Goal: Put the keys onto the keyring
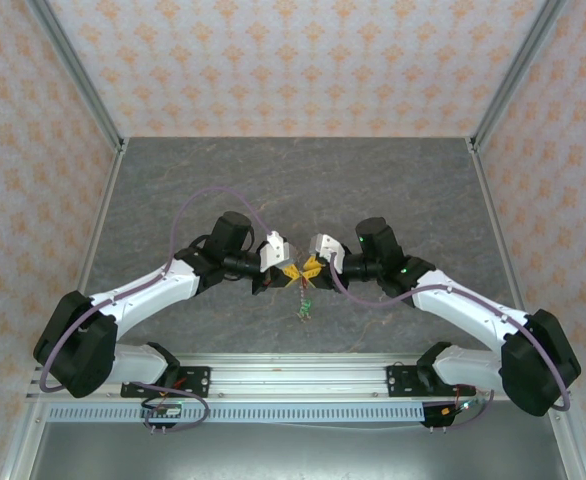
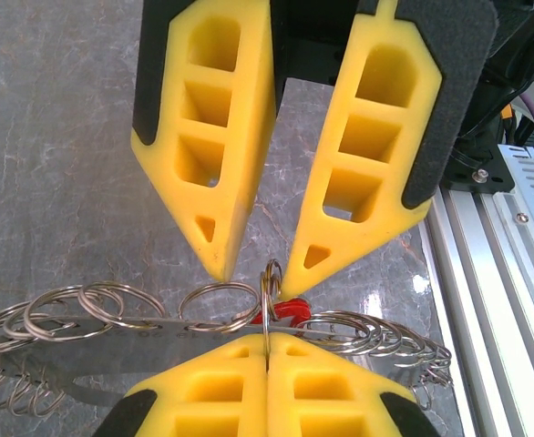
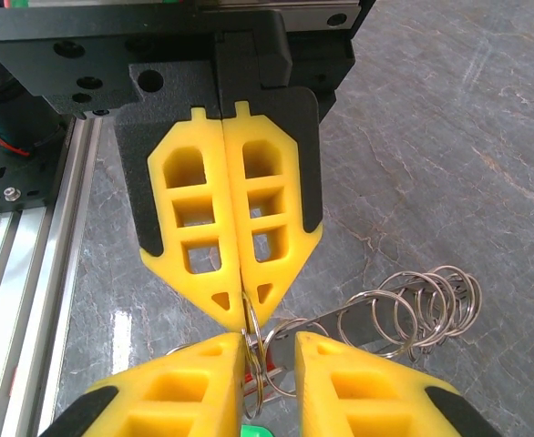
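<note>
- While the left hand (image 2: 267,344), clamped shut, pinches the keyring (image 2: 271,278) upright above the table's (image 1: 273,180) middle, hold it steady.
- Right hand (image 3: 269,344), jaws slightly apart astride it, should close squarely, without twisting.

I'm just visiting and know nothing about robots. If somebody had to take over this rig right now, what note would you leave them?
Left gripper: jaws shut on a thin wire ring, held on edge.
Right gripper: jaws open, tips either side of that ring, not gripping.
Things: a red tag sits right beside the ring. A metal strip strung with more rings runs between the grippers.
Done: ring lifted and presented. Whether any key is on it yet, I can't tell.
Left: close the right gripper on the ring, then open the left one.
</note>
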Robot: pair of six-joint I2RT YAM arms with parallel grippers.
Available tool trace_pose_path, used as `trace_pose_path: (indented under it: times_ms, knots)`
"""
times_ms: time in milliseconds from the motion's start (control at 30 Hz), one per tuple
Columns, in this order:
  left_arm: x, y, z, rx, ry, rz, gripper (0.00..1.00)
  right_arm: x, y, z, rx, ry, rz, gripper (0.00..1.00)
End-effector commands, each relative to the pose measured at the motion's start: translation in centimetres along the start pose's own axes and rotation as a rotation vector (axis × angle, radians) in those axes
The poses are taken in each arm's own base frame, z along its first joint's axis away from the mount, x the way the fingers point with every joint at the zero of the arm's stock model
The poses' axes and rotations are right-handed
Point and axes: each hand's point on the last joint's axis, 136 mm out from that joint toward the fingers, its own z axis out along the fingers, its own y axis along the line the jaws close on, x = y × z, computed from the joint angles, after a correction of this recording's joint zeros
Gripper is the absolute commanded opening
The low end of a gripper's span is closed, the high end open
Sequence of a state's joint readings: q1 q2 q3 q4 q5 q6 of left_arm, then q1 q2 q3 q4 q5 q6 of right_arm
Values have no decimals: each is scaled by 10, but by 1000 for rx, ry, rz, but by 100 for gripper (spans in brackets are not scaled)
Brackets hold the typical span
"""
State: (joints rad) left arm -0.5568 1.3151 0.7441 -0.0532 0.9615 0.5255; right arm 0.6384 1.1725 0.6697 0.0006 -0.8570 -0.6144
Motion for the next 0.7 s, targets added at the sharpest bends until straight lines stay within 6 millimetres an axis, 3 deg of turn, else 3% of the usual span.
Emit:
trace_pose_path:
  times_ms: [0, 433, 667]
  knots:
    - [-21, -7, -6, 9, -70, 84, 0, -3, -1, 1, 1, -22, -11, 20]
    - [-23, -6, -7, 3, -72, 86, 0, 12, -5, 8, 11, 16, 14, 20]
    - [-18, -1, -7, -34, -52, 78, 1, 2, -7, 3, 26, -8, 14, 5]
